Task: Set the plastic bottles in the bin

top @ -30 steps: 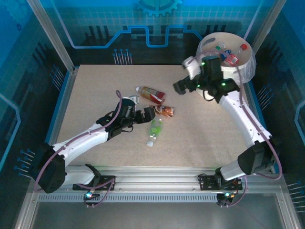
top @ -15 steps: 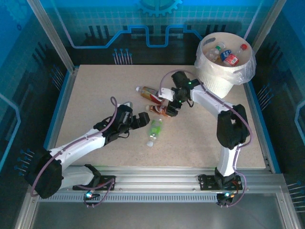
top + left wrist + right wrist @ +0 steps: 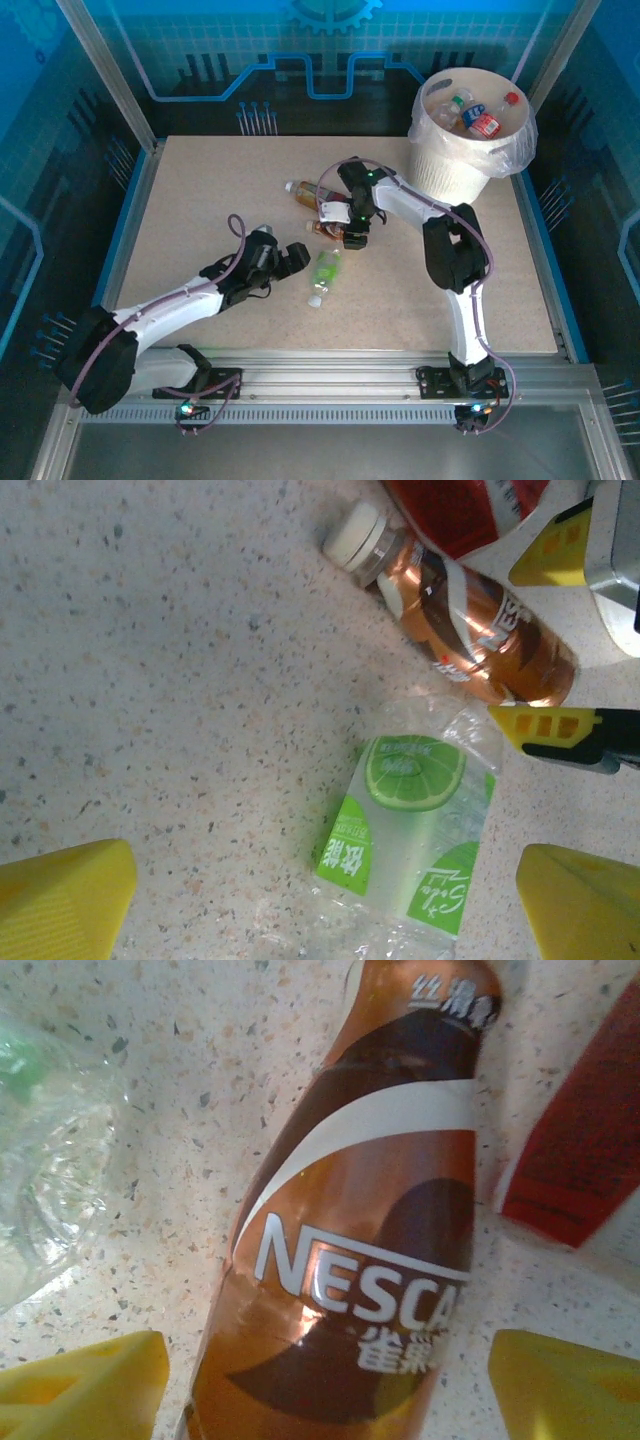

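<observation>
Three plastic bottles lie mid-table: a brown Nescafe bottle [image 3: 333,231] [image 3: 350,1260] [image 3: 470,630], a clear bottle with a green lime label [image 3: 325,270] [image 3: 415,850] and a red-labelled bottle [image 3: 312,193] [image 3: 460,505]. My right gripper [image 3: 354,229] [image 3: 325,1385] is down over the brown bottle, open, with a yellow finger on each side and a narrow gap at both. My left gripper [image 3: 292,258] [image 3: 325,910] is open just left of the green bottle, which lies beyond the fingers [image 3: 65,895]. The bin [image 3: 455,165] at the back right holds several bottles.
The green bottle [image 3: 50,1160] lies close on the brown one's left in the right wrist view, the red-labelled one [image 3: 580,1150] close on its right. The right gripper's yellow fingers [image 3: 545,725] reach into the left wrist view. Blue walls ring the table.
The right arm swung from the bin down onto the brown bottle and its jaws have narrowed around it. The left gripper drew back slightly towards the left.
</observation>
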Motion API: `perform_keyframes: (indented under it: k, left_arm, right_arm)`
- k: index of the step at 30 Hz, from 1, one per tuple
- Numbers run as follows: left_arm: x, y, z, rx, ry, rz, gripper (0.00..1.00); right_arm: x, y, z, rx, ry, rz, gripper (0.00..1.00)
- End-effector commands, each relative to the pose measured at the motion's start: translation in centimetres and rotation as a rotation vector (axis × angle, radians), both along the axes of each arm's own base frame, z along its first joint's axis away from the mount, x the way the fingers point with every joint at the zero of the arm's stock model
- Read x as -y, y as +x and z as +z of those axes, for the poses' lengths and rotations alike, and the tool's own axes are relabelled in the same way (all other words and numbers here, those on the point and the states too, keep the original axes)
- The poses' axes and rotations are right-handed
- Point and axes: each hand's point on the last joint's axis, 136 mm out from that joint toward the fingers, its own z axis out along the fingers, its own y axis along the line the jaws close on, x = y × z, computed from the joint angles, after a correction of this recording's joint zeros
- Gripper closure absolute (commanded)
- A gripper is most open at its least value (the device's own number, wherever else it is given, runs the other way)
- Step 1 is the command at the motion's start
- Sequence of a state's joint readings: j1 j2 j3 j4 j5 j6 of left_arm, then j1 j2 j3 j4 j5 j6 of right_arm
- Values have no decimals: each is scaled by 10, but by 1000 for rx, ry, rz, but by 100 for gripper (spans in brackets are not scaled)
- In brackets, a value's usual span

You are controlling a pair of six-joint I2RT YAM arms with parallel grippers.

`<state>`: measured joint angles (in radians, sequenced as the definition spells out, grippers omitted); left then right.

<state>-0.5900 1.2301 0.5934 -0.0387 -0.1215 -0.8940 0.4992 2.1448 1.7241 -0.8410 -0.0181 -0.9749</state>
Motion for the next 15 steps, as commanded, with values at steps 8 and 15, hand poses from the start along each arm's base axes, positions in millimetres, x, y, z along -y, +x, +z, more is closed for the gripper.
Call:
perform_keyframes:
  k: [8,15]
  left_arm:
    - [7,9,-2,7,-54,18,1]
    - [16,19,4,32,-70,3,1]
  right_arm:
    - [-2,-18,-6,-45,-21,9,31]
    - [4,-21,2,-5,-18,-6,48]
